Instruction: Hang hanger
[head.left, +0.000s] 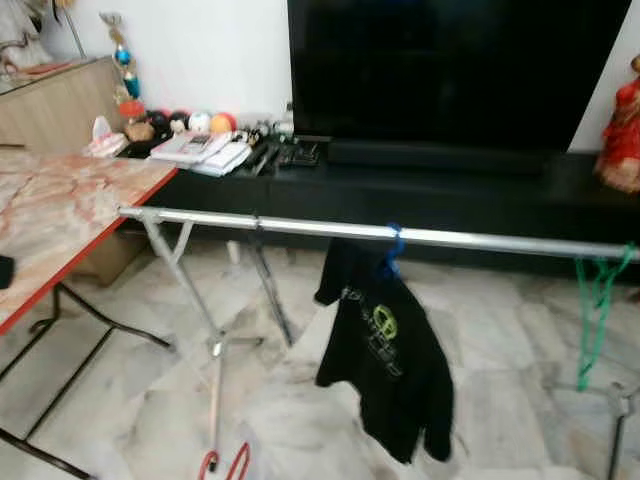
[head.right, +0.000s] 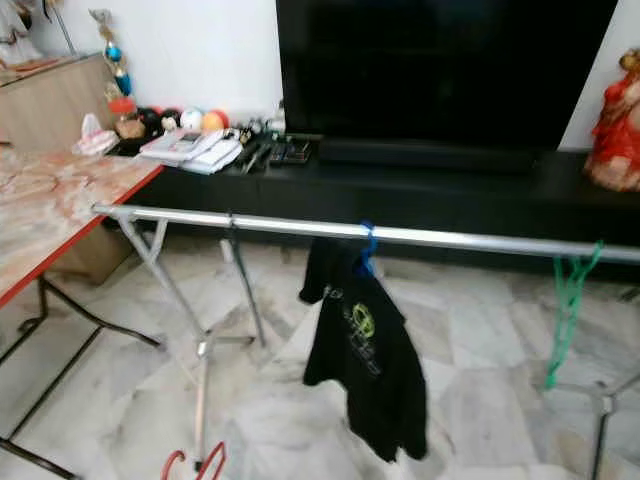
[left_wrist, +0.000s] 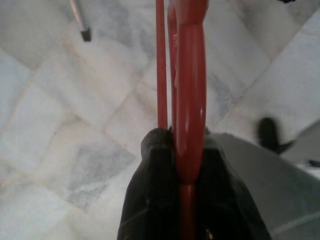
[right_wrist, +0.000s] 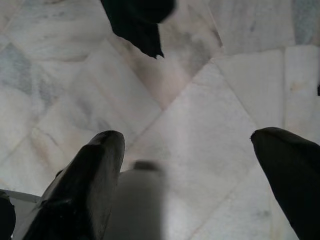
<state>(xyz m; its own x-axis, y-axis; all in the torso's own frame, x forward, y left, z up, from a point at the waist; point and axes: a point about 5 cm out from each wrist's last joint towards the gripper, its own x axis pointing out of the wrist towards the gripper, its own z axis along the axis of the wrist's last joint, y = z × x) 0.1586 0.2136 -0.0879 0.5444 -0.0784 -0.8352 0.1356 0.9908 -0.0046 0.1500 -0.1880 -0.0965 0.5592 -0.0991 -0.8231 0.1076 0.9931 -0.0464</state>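
Red hanger clamped in the left gripper, low before a silver clothes rail.

In the left wrist view the left gripper (left_wrist: 187, 165) has its two black fingers (left_wrist: 155, 170) closed tight on the red hanger (left_wrist: 190, 100), whose thick plastic edge and thin bar run out over the marble floor (left_wrist: 60, 130); the eye views catch just the hanger's red tips (head.left: 224, 464) at the bottom edge. The right wrist view shows the right gripper (right_wrist: 190, 155) with fingers (right_wrist: 95, 170) spread wide apart, holding nothing, above the floor tiles. Farther off, the rail (head.left: 300, 227) crosses the scene, carrying a black shirt (head.left: 385, 350) on a blue hanger (head.left: 393, 248) and a bare green hanger (head.left: 597, 300) to the right. An orange-edged table (head.left: 60, 215) stands at left, and a black TV (head.left: 450, 70) sits on a dark cabinet (head.left: 450, 190) behind.
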